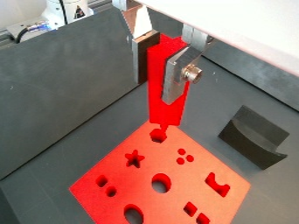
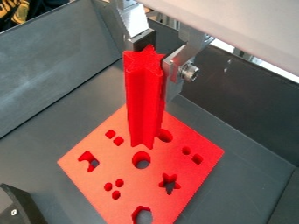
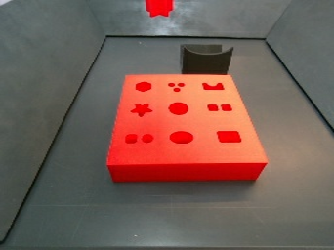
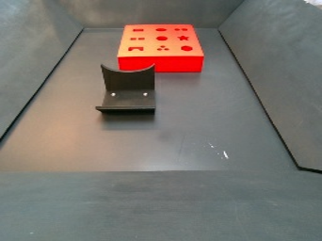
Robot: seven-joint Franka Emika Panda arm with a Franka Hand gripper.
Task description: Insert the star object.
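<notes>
My gripper (image 1: 160, 74) is shut on the star object (image 1: 162, 105), a long bright red peg held upright between the silver fingers. Its star-shaped end face (image 2: 140, 63) shows beside the gripper (image 2: 156, 61). The peg hangs well above the big flat red block (image 3: 183, 161); only its lower end (image 3: 159, 7) shows at the top of a side view. The block's star hole (image 1: 135, 158) is apart from the peg's lower end, and it also shows in both side views (image 3: 140, 109) (image 4: 184, 39). The block (image 4: 161, 59) lies on the dark floor.
A dark grey curved piece (image 3: 205, 57) stands just behind the block, and it also shows nearer the camera (image 4: 126, 89) and in a wrist view (image 1: 254, 133). Dark sloping walls (image 3: 65, 107) enclose the floor. The block has several other shaped holes.
</notes>
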